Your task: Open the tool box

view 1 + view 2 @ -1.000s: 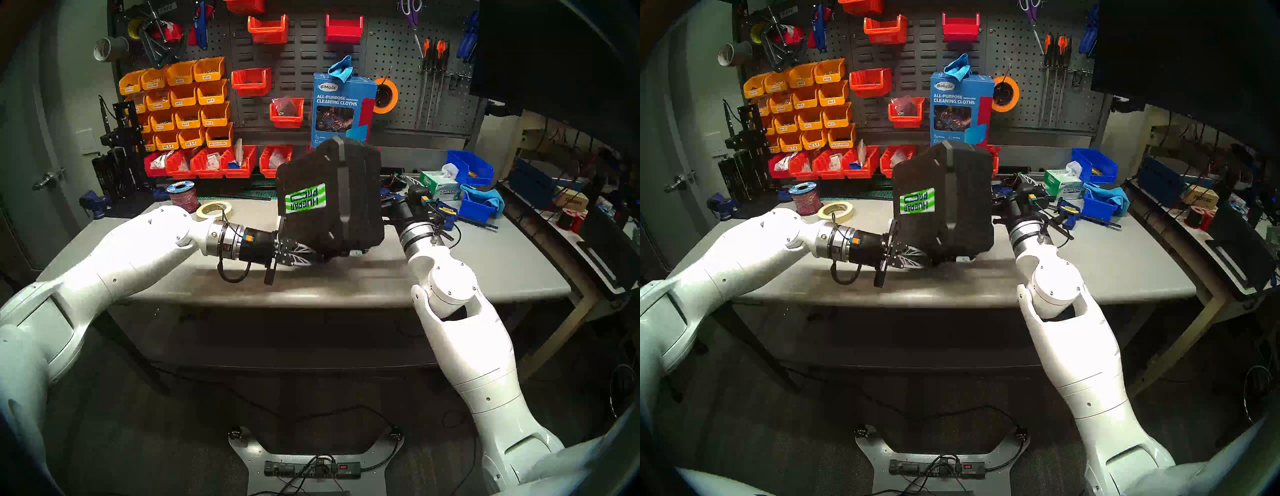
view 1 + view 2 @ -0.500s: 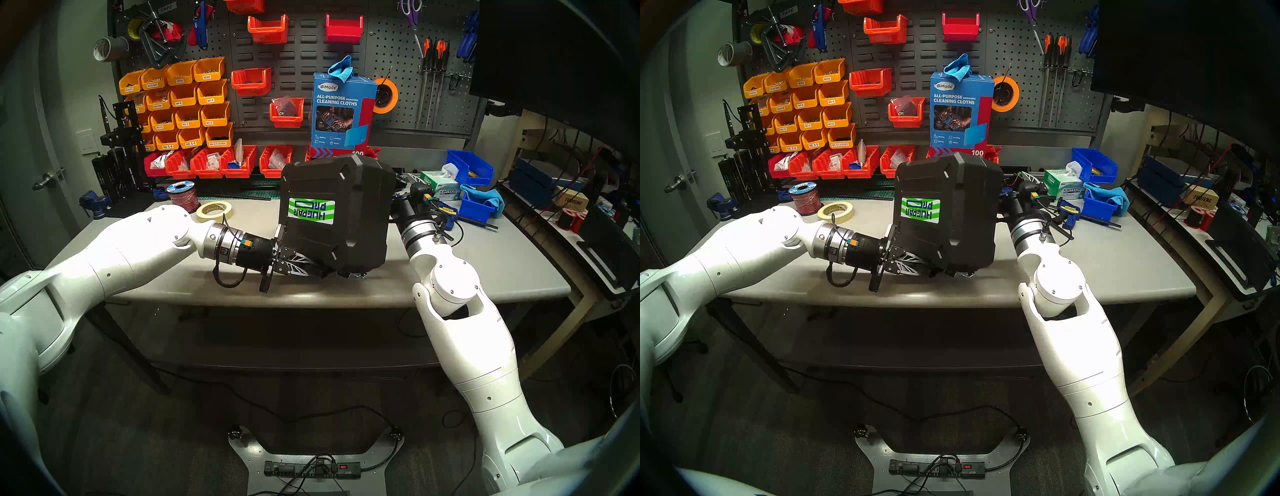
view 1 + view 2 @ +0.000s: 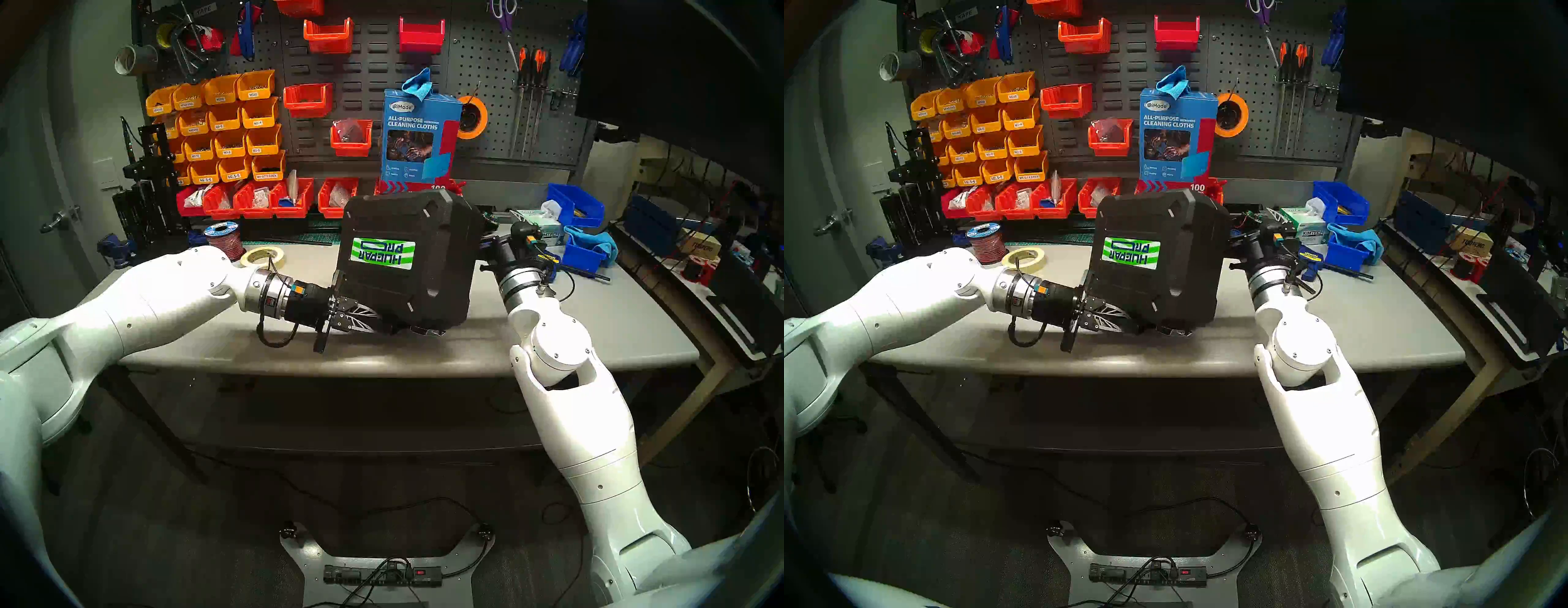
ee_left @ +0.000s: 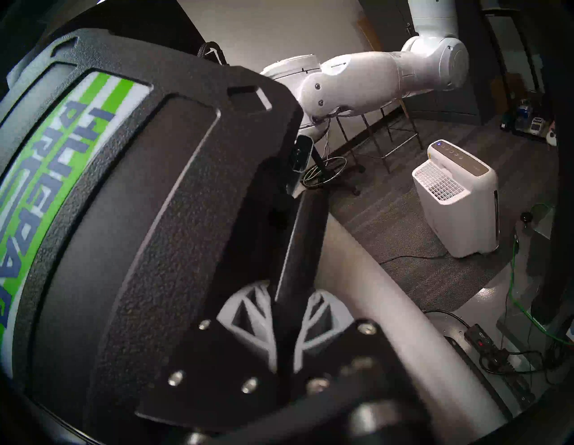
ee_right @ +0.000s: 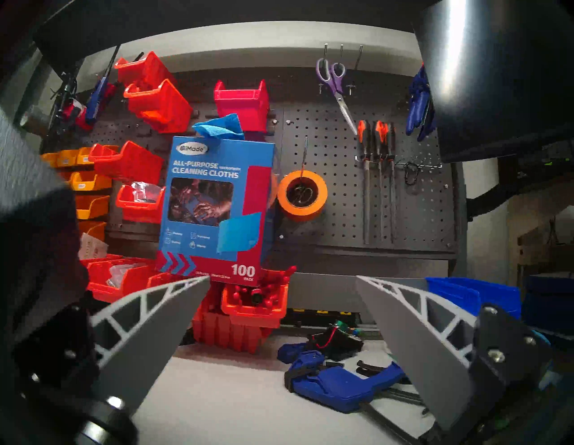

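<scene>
Head L view: the tool box [image 3: 407,263] is held up above the desk [image 3: 594,322], tilted, sticker face toward the camera w/ the green-and-white logo sticker [image 3: 382,253] reading upside down. The left gripper [image 3: 384,325] comes in from the view's left, roughly level, & is clamped on the box's lower edge, at the handle side; fingertips are hidden under the box. A silver latch [image 3: 433,332] shows at the bottom edge, just right of the grip. The right arm's wrist sits close to the box's right side, gripper itself partly in view beside the box here.

Head R view: same layout. Tool box [image 3: 1159,263] above the desk, left gripper [image 3: 1138,326] under its lower left corner, closed on the edge. Cleaning-cloths box [image 3: 1176,136] stands behind, against the pegboard.

L wrist view: box lid fills the left half, sticker at far left. Both gripper fingers [image 4: 248,314] are pressed together on a thin black bar of the box, which runs up & away from them.

R wrist view: right gripper [image 5: 282,279] jaws stand wide apart, nothing between them; it points at the cleaning-cloths box & pegboard. A dark blurred edge at the left is prob. the tool box, not touching the fingers. Blue clamp [image 5: 335,379] lies on the desk below.
</scene>
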Controlling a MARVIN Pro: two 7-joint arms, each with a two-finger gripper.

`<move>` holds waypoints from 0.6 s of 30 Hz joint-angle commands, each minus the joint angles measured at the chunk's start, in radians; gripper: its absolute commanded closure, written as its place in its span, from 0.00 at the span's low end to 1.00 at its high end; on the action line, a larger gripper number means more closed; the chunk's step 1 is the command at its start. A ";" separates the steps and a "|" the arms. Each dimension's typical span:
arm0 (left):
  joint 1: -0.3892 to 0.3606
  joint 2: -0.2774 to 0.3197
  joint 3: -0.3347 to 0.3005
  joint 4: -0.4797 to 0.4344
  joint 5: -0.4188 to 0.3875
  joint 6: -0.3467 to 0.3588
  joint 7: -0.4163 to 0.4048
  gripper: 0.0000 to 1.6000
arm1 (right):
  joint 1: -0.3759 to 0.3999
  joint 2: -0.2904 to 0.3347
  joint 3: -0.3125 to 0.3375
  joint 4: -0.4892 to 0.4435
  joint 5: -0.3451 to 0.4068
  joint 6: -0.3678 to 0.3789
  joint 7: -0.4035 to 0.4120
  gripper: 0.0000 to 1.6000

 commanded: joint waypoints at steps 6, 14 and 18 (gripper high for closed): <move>-0.074 -0.006 0.055 0.004 -0.051 -0.007 -0.092 1.00 | 0.017 0.057 0.103 -0.012 -0.043 0.003 -0.051 0.00; -0.121 -0.020 0.131 0.014 -0.116 0.004 -0.086 1.00 | -0.015 0.046 0.100 -0.033 -0.034 0.004 -0.052 0.00; -0.137 -0.019 0.167 0.014 -0.162 0.023 -0.095 1.00 | -0.029 0.045 0.100 -0.043 -0.027 0.000 -0.049 0.00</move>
